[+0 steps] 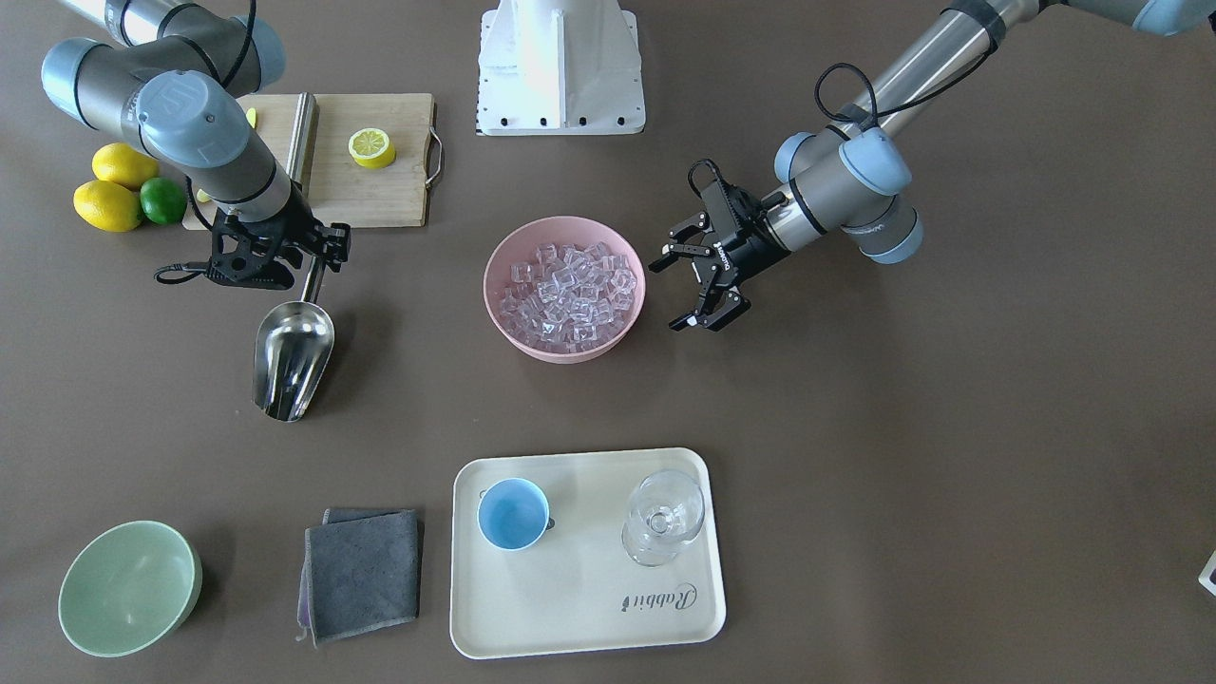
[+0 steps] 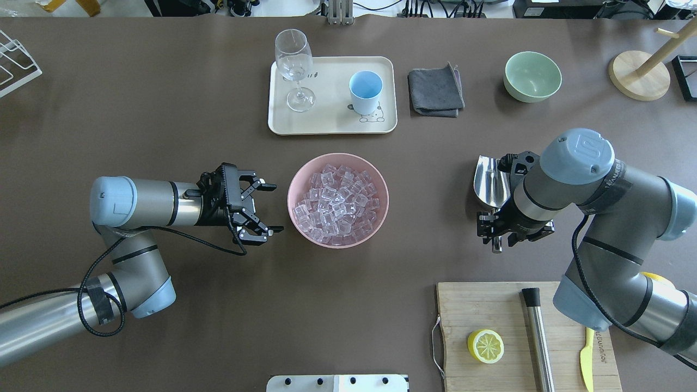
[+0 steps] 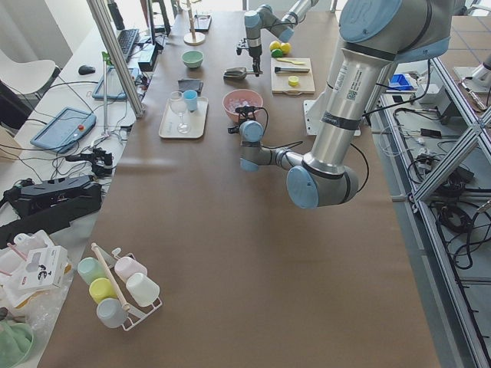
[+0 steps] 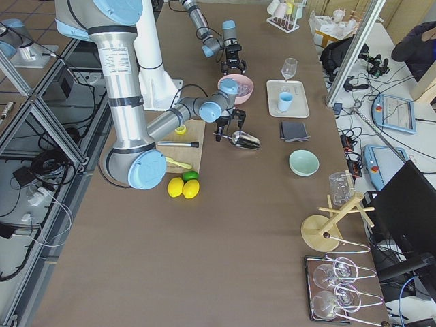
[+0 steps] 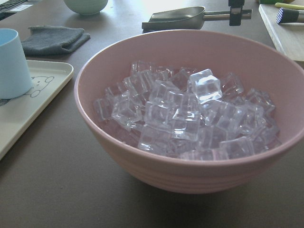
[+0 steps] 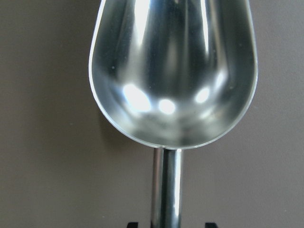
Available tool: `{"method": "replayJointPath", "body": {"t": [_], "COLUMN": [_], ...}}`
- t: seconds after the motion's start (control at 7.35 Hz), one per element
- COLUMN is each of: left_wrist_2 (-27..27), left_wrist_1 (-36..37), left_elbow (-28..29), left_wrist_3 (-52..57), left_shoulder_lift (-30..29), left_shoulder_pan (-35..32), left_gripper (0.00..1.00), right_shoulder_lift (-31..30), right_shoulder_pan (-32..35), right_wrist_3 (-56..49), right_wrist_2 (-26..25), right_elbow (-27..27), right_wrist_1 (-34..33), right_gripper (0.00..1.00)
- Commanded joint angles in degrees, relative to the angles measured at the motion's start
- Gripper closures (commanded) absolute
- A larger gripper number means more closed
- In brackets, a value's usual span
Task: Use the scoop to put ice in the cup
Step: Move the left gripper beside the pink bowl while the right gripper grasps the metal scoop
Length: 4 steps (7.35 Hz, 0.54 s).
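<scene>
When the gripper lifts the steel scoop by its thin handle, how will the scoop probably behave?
The scoop looks like rigid polished metal, so the slim round handle may slip or twist in a grip. Its rounded trough probably outweighs the handle and may tip downward.

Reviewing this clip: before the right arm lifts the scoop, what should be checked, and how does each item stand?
1. Handle of the scoop sits between the jaws of the right gripper: ok, straddled in the right wrist view.
2. Jaws closed on the handle: not ok, gaps show on both sides.
3. Trough of the scoop empty: ok.
4. Supply of ice: ok, heaped in the pink bowl.
5. The cup upright and empty on the tray: ok.
6. The left gripper clear of the bowl: ok, open, beside it, not touching.
</scene>
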Motion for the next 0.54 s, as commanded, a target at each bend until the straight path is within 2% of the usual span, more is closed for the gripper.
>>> {"method": "replayJointPath", "body": {"t": [0.0, 0.14, 0.27, 0.41], "left_wrist_2": [-0.2, -0.1, -0.1, 0.0], "left_wrist_1": [0.1, 0.1, 0.1, 0.1], "left_elbow": [1.1, 1.4, 1.7, 1.7], "left_wrist_3": [-0.1, -0.1, -0.1, -0.1], "left_shoulder_lift": [-0.7, -0.8, -0.8, -0.8], "left_shoulder_pan": [0.3, 1.1, 1.4, 1.4], "left_gripper": [0.02, 0.02, 0.02, 0.02], "right_shoulder_lift": [0.1, 0.0, 0.0, 0.0], "right_shoulder_pan": [-0.1, -0.1, -0.1, -0.2], "right_wrist_3": [0.7, 0.7, 0.7, 0.7], "right_wrist_2": [0.0, 0.0, 0.1, 0.0], "right_elbow": [0.0, 0.1, 0.2, 0.2], "right_wrist_1": [-0.1, -0.1, 0.0, -0.1], "right_gripper": [0.51, 0.70, 1.00, 1.00]}}
